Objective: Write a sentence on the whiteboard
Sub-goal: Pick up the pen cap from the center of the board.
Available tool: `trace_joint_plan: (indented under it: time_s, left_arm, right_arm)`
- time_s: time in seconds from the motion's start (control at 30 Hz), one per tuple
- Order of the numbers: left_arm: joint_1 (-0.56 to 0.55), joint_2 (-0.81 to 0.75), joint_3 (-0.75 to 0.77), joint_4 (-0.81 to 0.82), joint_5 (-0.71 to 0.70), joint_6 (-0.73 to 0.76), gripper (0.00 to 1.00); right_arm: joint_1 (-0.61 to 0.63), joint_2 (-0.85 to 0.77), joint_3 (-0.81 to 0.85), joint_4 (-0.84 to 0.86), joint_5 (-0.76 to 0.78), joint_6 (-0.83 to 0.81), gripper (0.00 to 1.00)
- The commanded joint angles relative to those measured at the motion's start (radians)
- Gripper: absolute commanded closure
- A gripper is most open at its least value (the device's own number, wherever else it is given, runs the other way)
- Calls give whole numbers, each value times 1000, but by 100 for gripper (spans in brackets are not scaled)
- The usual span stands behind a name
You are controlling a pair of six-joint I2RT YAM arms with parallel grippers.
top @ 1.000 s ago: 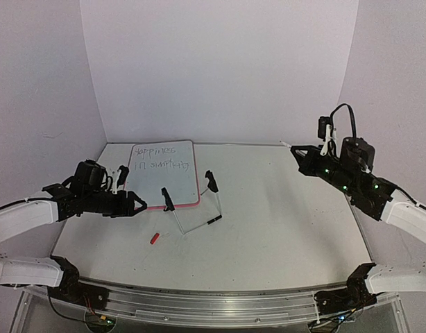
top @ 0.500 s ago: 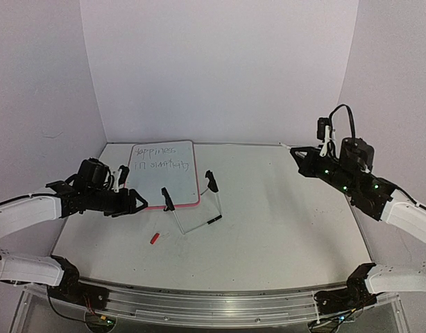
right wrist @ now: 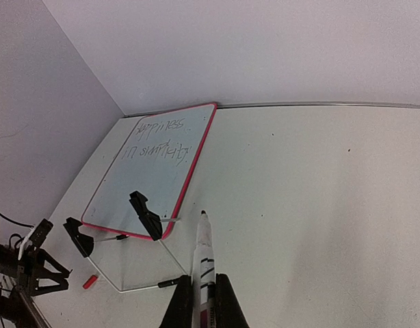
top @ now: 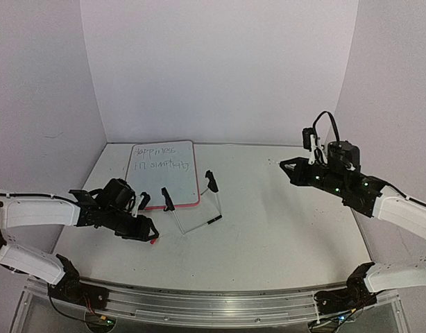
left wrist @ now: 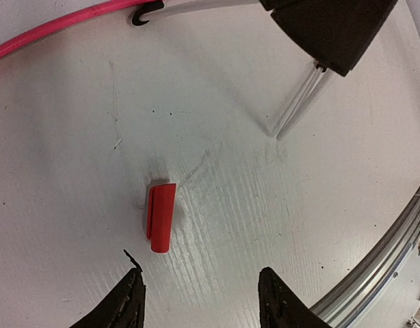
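The left gripper (left wrist: 200,290) hung open and empty just above a small red cap (left wrist: 161,217) low in its own view, the right gripper (right wrist: 203,306) pinched a marker (right wrist: 204,253), and the whiteboard (top: 167,187) bearing the sentence (top: 159,158) sat left of centre in the overhead view against a wire stand (top: 199,222).

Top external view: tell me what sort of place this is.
Probably a robot lab test cell: bare white walls boxing in a table, two arms on a metal rail, a small whiteboard.
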Motion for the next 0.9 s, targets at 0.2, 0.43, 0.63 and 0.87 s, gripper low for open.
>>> trace_joint_plan:
  time_s: [0.2,0.43,0.63,0.87]
  left_arm:
    - [-93,158,71,6,-185,-10,53]
    - [-100,215,99,30,-218,-27,57]
    - [-112,242,87,48,-202,-62,57]
    - [-163,258,81,109,-135,-104,57]
  right_arm:
    - [3,24,22,4,-36,9,100]
    - [3,17,8,4,-29,11,100]
    - [3,7,-2,4,-22,12,100]
    - [2,9,-7,4,-20,12,100]
